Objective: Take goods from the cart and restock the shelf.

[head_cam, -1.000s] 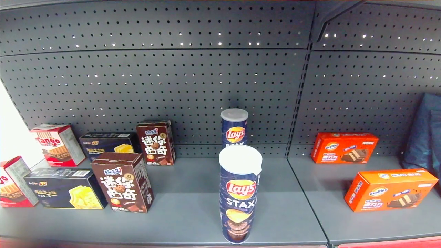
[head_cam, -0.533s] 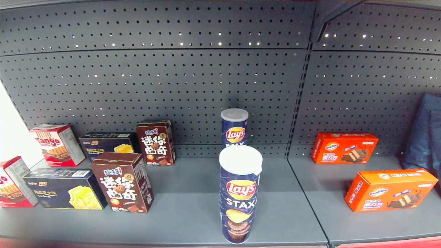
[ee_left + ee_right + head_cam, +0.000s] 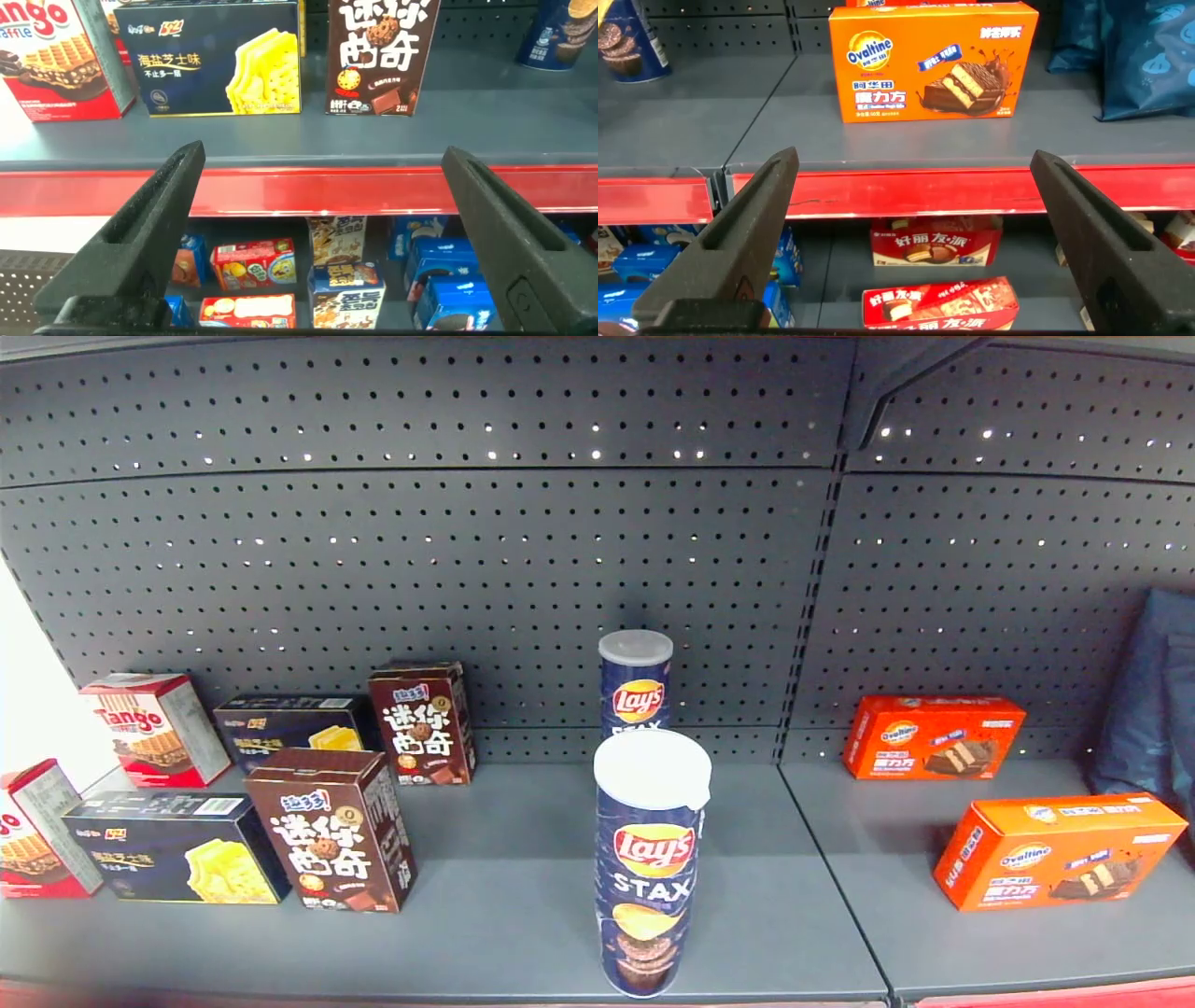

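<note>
Jaws on both arms stand wide and empty, held just before the red front edge of the shelf. Stocked goods stand on it: a chip can near the front, a brown cookie box to its left, an orange box to its right. A placing step looks done. Next, I judge, comes a trip to the cart for another item, with care not to tip the tall can.

A shop: pegboard shelf stocked with snack boxes.
</note>
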